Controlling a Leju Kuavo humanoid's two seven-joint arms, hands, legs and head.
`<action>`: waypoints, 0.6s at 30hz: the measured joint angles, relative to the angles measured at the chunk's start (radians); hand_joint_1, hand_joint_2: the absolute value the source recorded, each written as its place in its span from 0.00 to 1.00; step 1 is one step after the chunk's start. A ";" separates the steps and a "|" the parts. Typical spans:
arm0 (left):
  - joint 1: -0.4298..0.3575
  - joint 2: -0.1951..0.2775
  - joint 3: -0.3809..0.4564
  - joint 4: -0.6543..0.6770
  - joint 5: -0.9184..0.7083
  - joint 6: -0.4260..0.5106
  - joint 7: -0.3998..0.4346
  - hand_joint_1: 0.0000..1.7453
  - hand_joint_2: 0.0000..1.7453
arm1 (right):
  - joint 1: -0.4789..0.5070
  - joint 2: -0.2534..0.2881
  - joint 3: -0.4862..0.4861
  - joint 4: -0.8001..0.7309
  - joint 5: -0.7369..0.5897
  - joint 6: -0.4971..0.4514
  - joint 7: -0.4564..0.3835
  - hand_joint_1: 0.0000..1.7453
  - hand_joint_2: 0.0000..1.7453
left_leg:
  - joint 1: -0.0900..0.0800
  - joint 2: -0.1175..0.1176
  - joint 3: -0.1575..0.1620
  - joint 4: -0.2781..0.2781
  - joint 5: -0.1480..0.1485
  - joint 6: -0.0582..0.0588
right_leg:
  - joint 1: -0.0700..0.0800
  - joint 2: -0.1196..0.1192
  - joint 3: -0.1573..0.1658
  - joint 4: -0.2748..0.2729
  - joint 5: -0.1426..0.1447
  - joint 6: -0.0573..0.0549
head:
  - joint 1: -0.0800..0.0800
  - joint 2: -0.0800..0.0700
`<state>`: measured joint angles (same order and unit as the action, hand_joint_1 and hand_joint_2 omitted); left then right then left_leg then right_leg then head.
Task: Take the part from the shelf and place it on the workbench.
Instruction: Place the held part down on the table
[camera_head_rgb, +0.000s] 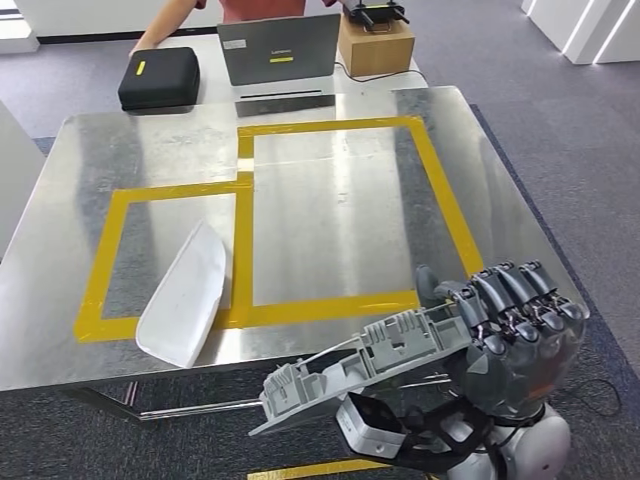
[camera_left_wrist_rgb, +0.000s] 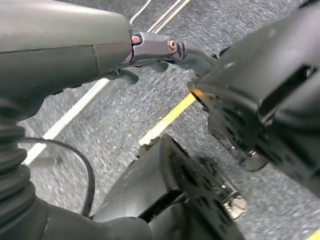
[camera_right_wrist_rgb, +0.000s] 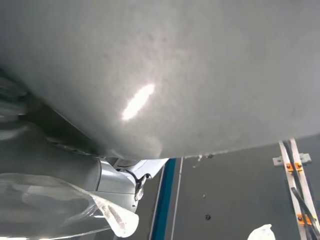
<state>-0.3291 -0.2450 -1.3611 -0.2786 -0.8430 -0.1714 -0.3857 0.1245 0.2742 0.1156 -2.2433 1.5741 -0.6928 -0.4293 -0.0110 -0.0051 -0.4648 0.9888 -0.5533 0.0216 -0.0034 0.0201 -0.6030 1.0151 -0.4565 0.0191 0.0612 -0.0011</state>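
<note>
In the head view my right hand (camera_head_rgb: 513, 320) grips one end of a long grey ribbed plastic part (camera_head_rgb: 362, 365). The part sticks out to the left, low in front of the steel workbench (camera_head_rgb: 324, 220), near its front right corner. Up close in the right wrist view the same part's (camera_right_wrist_rgb: 170, 65) smooth grey surface hides the fingers. A white curved part (camera_head_rgb: 185, 295) lies on the bench partly inside the left yellow-taped square, across its front tape. In the left wrist view my left hand (camera_left_wrist_rgb: 151, 47) hangs over the carpet floor with a finger stretched out and nothing in it.
Yellow tape (camera_head_rgb: 445, 200) marks two squares on the bench. Behind it stand a laptop (camera_head_rgb: 279, 48), a black case (camera_head_rgb: 158, 78) and a cardboard box (camera_head_rgb: 375, 45). A person's arm (camera_head_rgb: 162, 25) reaches in at the far side.
</note>
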 joint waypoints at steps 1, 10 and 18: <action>-0.002 -0.001 -0.013 0.002 -0.005 0.001 -0.008 0.00 1.00 | -0.003 -0.001 0.003 0.003 0.000 0.000 0.001 1.00 1.00 | 0.000 0.000 0.000 0.000 0.000 0.000 | 0.000 0.000 0.000 0.000 0.000 0.000 | 0.000 0.000; -0.002 0.000 -0.069 0.019 -0.001 0.017 -0.040 0.00 1.00 | -0.006 -0.005 0.026 0.017 0.000 0.000 0.004 1.00 1.00 | 0.000 0.000 -0.001 0.000 0.000 0.000 | 0.000 0.000 0.000 0.000 0.000 0.000 | 0.000 0.000; 0.000 0.000 -0.068 0.027 0.039 0.007 -0.036 0.00 1.00 | -0.006 -0.006 0.027 0.020 0.000 0.000 -0.006 1.00 1.00 | 0.000 0.000 -0.001 0.000 0.000 0.000 | 0.000 0.000 0.000 0.000 0.000 0.000 | 0.000 0.000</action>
<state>-0.3295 -0.2449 -1.4292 -0.2511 -0.8041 -0.1641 -0.4220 0.1190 0.2686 0.1430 -2.2233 1.5739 -0.6928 -0.4353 -0.0112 -0.0051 -0.4654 0.9887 -0.5533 0.0216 -0.0037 0.0200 -0.6032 1.0152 -0.4565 0.0191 0.0612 -0.0011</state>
